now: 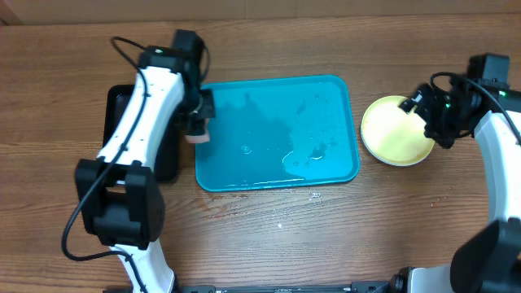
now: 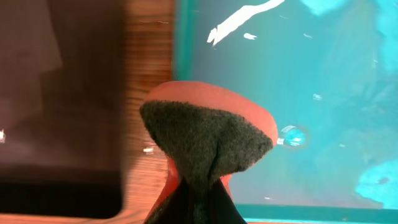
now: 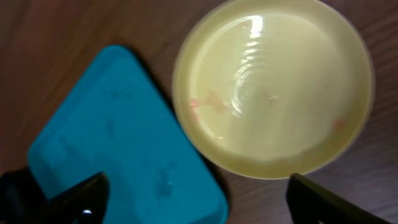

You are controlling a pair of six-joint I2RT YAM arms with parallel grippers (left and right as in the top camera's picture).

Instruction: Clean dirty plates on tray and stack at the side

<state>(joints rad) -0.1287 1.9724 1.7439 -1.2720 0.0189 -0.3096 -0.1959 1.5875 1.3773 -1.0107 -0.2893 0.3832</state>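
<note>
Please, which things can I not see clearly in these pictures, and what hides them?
- Black tray: overhead, the left arm covers most of it; the left wrist view cuts it off.
- Left hand: in the left wrist view the sponge covers most of it.
- Yellow-green plate: overhead and right wrist show only its top; any plates beneath are hidden.
- Pink marks on it: right wrist view, too blurred to identify.

White arms (image 1: 137, 112), black joints (image 1: 122, 203), black cables (image 1: 122, 47)
</note>
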